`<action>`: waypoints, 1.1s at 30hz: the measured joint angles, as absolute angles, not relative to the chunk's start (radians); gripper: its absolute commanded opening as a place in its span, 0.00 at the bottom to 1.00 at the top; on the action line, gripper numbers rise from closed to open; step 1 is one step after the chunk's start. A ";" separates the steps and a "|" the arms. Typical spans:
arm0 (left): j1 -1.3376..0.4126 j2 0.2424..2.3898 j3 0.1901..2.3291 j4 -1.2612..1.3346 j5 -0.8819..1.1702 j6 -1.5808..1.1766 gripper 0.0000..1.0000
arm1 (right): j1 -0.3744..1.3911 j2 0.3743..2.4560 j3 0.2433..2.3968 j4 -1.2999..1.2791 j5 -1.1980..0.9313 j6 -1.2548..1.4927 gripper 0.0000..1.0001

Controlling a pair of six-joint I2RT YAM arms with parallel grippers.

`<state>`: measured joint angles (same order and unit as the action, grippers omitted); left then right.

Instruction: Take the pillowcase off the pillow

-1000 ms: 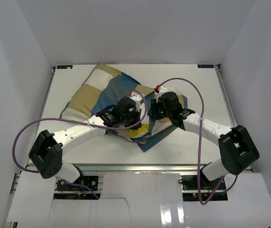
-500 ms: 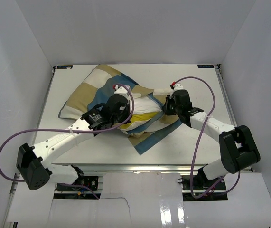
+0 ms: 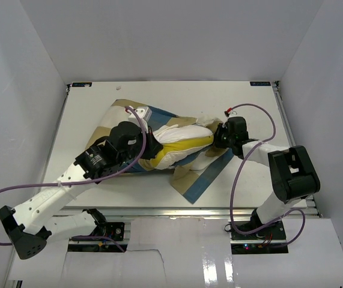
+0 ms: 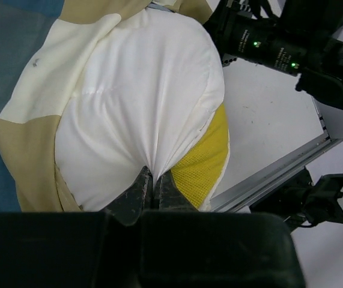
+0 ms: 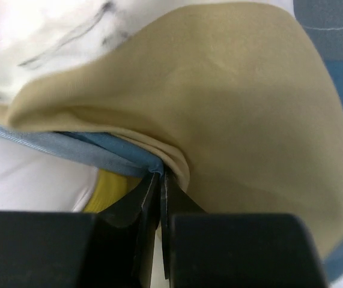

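The two grippers have moved apart. A second ago they sat close together over the middle of the pillow (image 3: pixel 183 139). Now the left gripper (image 3: pixel 153 147) is at the pillow's left end and the right gripper (image 3: pixel 219 137) is at its right end. The left arm has swung out wide to the left too. More of the white pillow and its yellow edge shows than before.

The pillow lies in the middle of the table (image 3: pixel 255 108). The pillowcase (image 3: pixel 112 127) is off the pillow's left end. A flat flap of it lies just in front of the pillow, nearer the arms.

The left gripper's fingers (image 4: pixel 139 192) are pressed together on a little fold of the white pillow. The right gripper's fingers (image 5: pixel 147 201) are pressed together on the blue and tan edge of the pillowcase, right beside the pillow's yellow edge.

I think the step now is sliding the pillow and the pillowcase apart. To do it well, both pinches must stay tight. The left one holds only a tiny bit of thin cloth, so a hard tug could make it slip out. A slow, steady pull is safer. The right gripper should keep the pillowcase edge held out from the pillow, so the opening stays wide. If the cloth bunches up on the pillow, it may help to lift the pillow a little.
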<state>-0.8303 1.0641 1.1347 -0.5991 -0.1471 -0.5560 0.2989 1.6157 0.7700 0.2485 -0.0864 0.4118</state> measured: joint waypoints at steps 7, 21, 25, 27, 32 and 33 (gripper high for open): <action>-0.830 0.991 1.135 -0.611 -0.139 -0.570 0.00 | 0.271 1.682 0.768 0.288 -0.173 0.424 0.08; -0.829 1.010 1.068 -0.476 -0.142 -0.584 0.00 | 0.206 1.662 0.971 0.194 -0.315 0.398 0.87; -0.828 1.068 1.037 -0.419 -0.156 -0.593 0.00 | 0.191 1.587 1.106 0.076 -0.283 0.374 0.98; -0.826 1.107 1.023 -0.384 -0.161 -0.592 0.00 | 0.187 1.533 1.146 0.031 -0.282 0.374 0.98; -0.823 1.216 0.997 -0.305 -0.139 -0.592 0.00 | 0.182 1.407 1.122 0.011 -0.346 0.408 0.97; -0.823 1.238 0.997 -0.287 -0.129 -0.593 0.00 | 0.183 1.386 1.099 0.020 -0.367 0.418 0.97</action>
